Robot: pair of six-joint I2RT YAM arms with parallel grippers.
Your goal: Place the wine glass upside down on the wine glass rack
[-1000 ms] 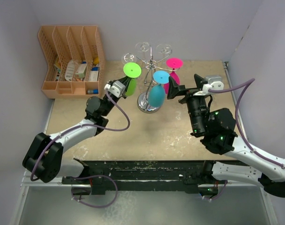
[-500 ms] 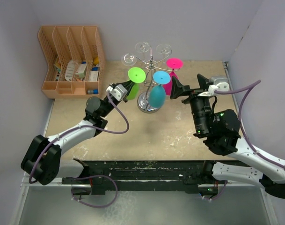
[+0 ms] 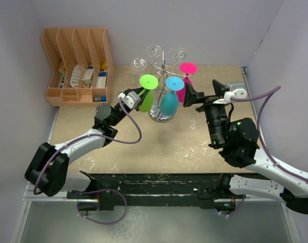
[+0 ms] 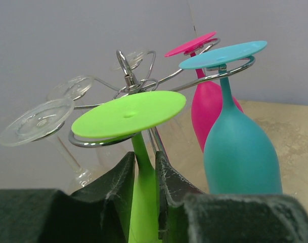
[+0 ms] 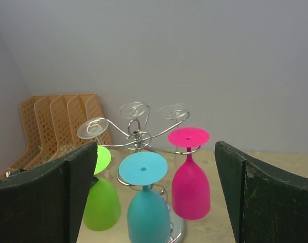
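The green wine glass (image 3: 148,81) is upside down, its stem (image 4: 140,161) loose between my left gripper's opening fingers (image 4: 170,182). My left gripper (image 3: 135,95) is letting go of it at the left side of the silver wine glass rack (image 3: 163,66). The green foot (image 4: 128,114) lies just above a curled wire arm (image 4: 88,143), with the stem at the curl. A blue glass (image 3: 169,102) and a pink glass (image 3: 187,68) hang upside down on the rack. My right gripper (image 3: 202,93) is open and empty, to the right of the rack, facing it (image 5: 136,135).
Three clear glasses (image 3: 154,50) hang on the rack's back arms. An orange slotted organiser (image 3: 78,63) with small items stands at the back left. Walls close the table at the back and on both sides.
My left gripper has carried the green glass to the right, up to the rack, so its foot now sits over a wire arm. My right arm shifted slightly and then stayed still.
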